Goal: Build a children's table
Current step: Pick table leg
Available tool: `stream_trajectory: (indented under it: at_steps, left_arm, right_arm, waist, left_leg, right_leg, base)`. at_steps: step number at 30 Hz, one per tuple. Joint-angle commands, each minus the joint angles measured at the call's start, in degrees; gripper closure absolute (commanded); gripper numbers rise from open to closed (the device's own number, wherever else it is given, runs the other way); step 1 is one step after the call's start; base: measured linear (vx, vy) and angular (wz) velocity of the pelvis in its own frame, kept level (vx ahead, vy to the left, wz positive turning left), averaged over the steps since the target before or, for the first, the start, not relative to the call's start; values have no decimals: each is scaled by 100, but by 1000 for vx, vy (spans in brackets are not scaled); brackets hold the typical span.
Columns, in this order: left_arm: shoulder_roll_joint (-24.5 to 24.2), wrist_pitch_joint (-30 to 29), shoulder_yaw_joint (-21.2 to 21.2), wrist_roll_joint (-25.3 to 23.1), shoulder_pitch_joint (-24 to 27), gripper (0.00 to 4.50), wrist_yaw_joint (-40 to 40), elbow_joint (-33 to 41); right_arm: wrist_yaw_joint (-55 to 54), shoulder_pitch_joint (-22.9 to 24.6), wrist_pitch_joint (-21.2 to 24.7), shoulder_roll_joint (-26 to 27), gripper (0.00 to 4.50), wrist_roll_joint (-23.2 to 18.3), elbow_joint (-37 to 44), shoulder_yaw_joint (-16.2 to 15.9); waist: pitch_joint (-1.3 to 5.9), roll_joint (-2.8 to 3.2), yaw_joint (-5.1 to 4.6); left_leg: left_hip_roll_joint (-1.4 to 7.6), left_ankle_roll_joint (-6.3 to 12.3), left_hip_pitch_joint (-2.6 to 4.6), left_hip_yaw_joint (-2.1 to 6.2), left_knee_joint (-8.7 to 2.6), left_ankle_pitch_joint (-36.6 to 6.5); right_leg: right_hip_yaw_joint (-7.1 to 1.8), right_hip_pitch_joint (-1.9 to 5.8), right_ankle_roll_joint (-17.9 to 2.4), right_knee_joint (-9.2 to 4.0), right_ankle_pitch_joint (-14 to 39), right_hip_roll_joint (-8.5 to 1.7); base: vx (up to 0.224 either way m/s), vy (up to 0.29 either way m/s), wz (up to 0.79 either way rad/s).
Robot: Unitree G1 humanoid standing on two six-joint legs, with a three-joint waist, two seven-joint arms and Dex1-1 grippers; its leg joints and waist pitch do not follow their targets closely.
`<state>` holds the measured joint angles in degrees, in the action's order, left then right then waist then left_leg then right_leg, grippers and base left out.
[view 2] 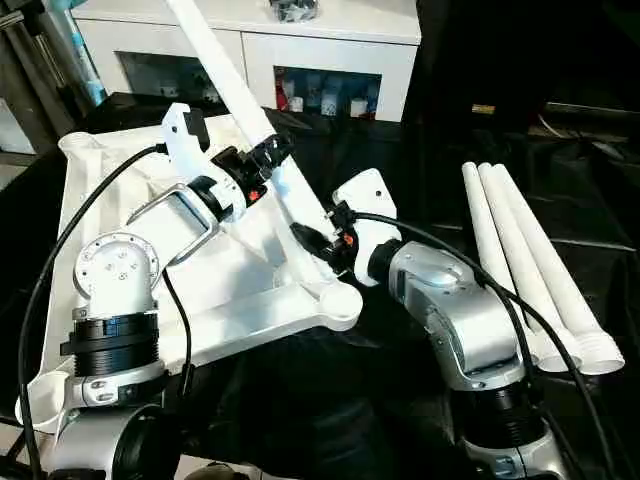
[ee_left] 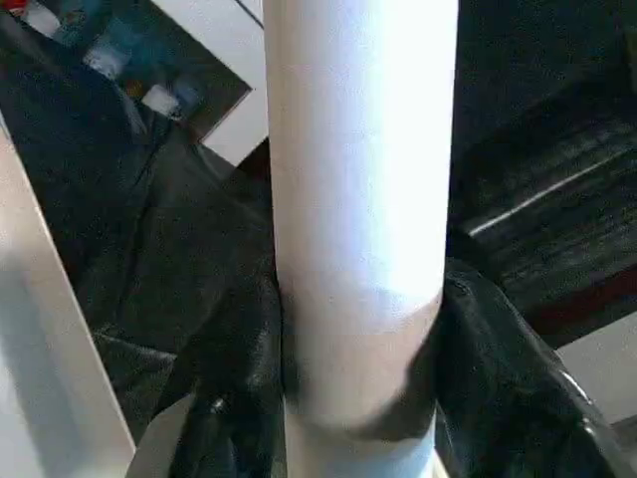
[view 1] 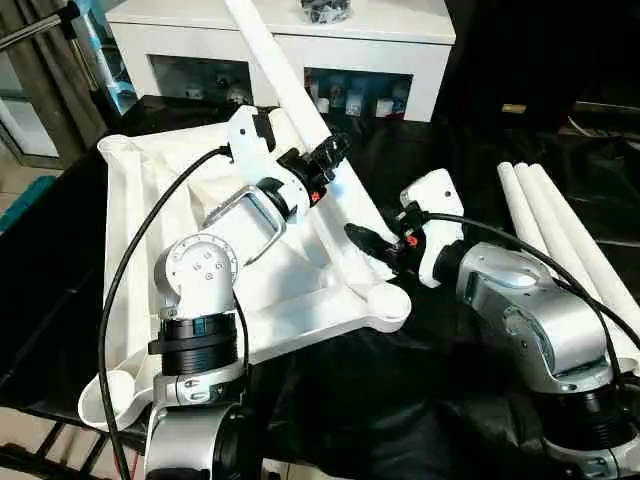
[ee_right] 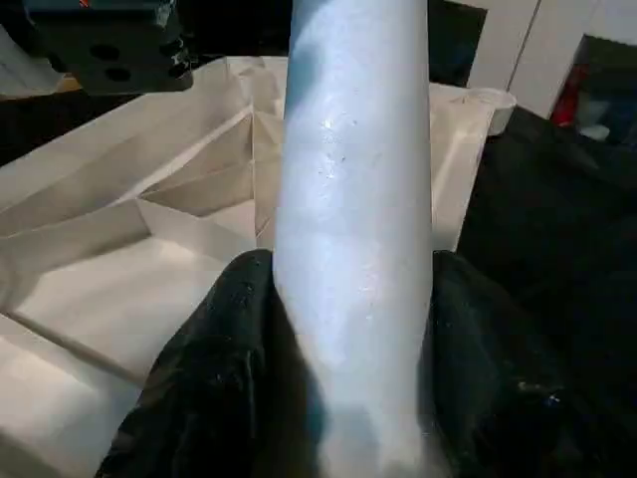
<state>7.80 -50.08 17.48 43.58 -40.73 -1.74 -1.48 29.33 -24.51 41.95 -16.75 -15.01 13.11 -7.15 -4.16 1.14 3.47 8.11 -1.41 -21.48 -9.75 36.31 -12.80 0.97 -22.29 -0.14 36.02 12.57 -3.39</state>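
The white tabletop (view 1: pixel 290 290) lies underside up on black cloth, ribs and round corner sockets showing. One long white leg (view 1: pixel 280 70) slants from the tabletop's right edge up toward the cabinet. My left gripper (view 1: pixel 325 160) is shut on the leg partway up; in the left wrist view the black fingers (ee_left: pixel 229 378) press both sides of the leg (ee_left: pixel 358 199). My right gripper (view 1: pixel 370 245) is shut on the same leg lower down, fingers (ee_right: pixel 219 349) clasping the tube (ee_right: pixel 358 199) and hiding its lower end.
Three spare white legs (view 1: pixel 560 230) lie side by side on the black cloth at the right. A white cabinet (view 1: pixel 290 30) with glass-fronted compartments stands behind the tabletop. Black cables run along both silver forearms.
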Motion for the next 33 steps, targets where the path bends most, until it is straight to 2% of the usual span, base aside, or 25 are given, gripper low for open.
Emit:
stream_trajectory:
  at_steps: [1,2,3,5,6,7,8,9,10,11,12,15,18,19,25,26,33]
  left_arm:
    - [291,-76,-462,166,49,264,563,94]
    - [264,-65,-491,159,54,264,619,101]
    - [47,34,-715,99,93,264,1084,161]
    - [-65,88,-827,68,117,265,1324,196]
    - [-374,31,-1020,109,111,265,1874,188]
    - [-566,-24,-1140,116,97,266,2162,156]
    - [-566,-24,-1140,116,97,266,2162,156]
    - [-832,-43,-1341,80,82,266,2588,109]
    - [-832,-43,-1341,80,82,266,2588,109]
    - [-978,24,-1475,15,86,266,2876,96]
    - [-1240,185,-1660,-124,38,266,3506,-35]
    - [-1398,306,-1695,-129,-57,266,4042,-195]
    - [-1564,452,-1754,-11,-115,266,4691,-229]
    - [-1591,442,-1751,39,-133,266,4791,-234]
    - [-1717,408,-1672,356,-220,266,5355,-224]
    - [-1741,405,-1676,371,-216,266,5474,-224]
    - [-1876,256,-1737,549,-134,266,5932,-124]
  right_arm:
    - [184,-105,-14,90,222,-312,181,129]
    - [204,-103,9,96,201,-350,185,147]
    - [364,-96,187,85,185,-590,208,245]
    - [464,-88,287,54,179,-704,221,276]
    - [856,-49,458,-130,170,-1032,251,370]
    - [1066,-26,445,-260,161,-1119,246,380]
    - [1066,-26,445,-260,150,-1119,246,380]
    - [1287,-22,431,-412,143,-1179,198,380]
    - [1287,-22,431,-412,137,-1179,198,380]
    - [1407,-33,510,-475,129,-1271,169,404]
    - [1739,-68,692,-627,117,-1542,114,489]
    - [2112,-107,942,-783,99,-1867,76,560]
    - [2517,-110,1195,-1002,99,-2236,60,593]
    - [2603,-111,1239,-1056,99,-2304,48,589]
    - [3213,-120,1330,-1490,99,-2441,103,356]
    - [3246,-136,1367,-1516,116,-2493,106,356]
    - [3341,-256,1397,-1543,176,-2593,10,304]
  waist:
    - [460,-70,10]
    - [460,-75,11]
    - [458,-78,20]
    - [458,-71,34]
    - [460,-62,27]
    - [462,-78,32]
    - [465,-62,42]
    - [454,-70,26]
    - [457,-69,21]
    - [457,-62,20]
    - [461,-73,9]
    - [463,-65,13]
    - [472,-83,24]
    - [471,-79,22]
    - [480,-108,35]
    - [480,-129,38]
    - [478,-125,36]
  left_leg:
    - [405,599,46,160,-363,345]
    - [406,622,44,161,-364,341]
    - [409,644,45,162,-370,331]
    - [420,680,47,160,-369,352]
    - [417,676,44,162,-368,348]
    - [412,682,62,161,-378,303]
    - [411,680,63,166,-374,302]
    - [415,649,61,157,-377,281]
    - [420,627,61,153,-380,271]
    - [421,607,62,155,-376,291]
    - [420,610,57,149,-372,339]
    - [408,651,70,144,-375,294]
    - [413,658,73,147,-376,300]
    - [427,656,66,144,-371,338]
    - [423,696,59,138,-357,365]
    - [426,695,60,134,-359,363]
    - [429,660,71,130,-359,355]
  right_leg:
    - [-234,328,-1659,-302,-524,-448]
    - [-237,329,-1661,-303,-523,-452]
    - [-235,334,-1664,-303,-509,-453]
    - [-233,319,-1660,-293,-491,-448]
    - [-231,326,-1659,-290,-493,-452]
    - [-233,335,-1631,-301,-408,-453]
    - [-231,324,-1617,-292,-382,-450]
    - [-230,318,-1627,-299,-372,-449]
    - [-235,325,-1631,-293,-361,-458]
    - [-232,317,-1642,-287,-384,-458]
    - [-233,327,-1689,-280,-476,-457]
    - [-234,333,-1671,-290,-395,-450]
    - [-233,355,-1740,-282,-419,-465]
    - [-230,340,-1770,-267,-492,-469]
    - [-223,352,-1849,-256,-511,-480]
    - [-226,352,-1849,-257,-463,-484]
    - [-220,329,-1810,-260,-252,-474]
  base:
    - [0,0,0]
    - [0,0,0]
    - [0,0,0]
    - [0,0,0]
    - [0,0,0]
    - [0,0,0]
    - [0,0,0]
    - [0,0,0]
    - [0,0,0]
    - [0,0,0]
    - [0,0,0]
    - [0,0,0]
    - [0,0,0]
    - [0,0,0]
    - [0,0,0]
    - [0,0,0]
    - [0,0,0]
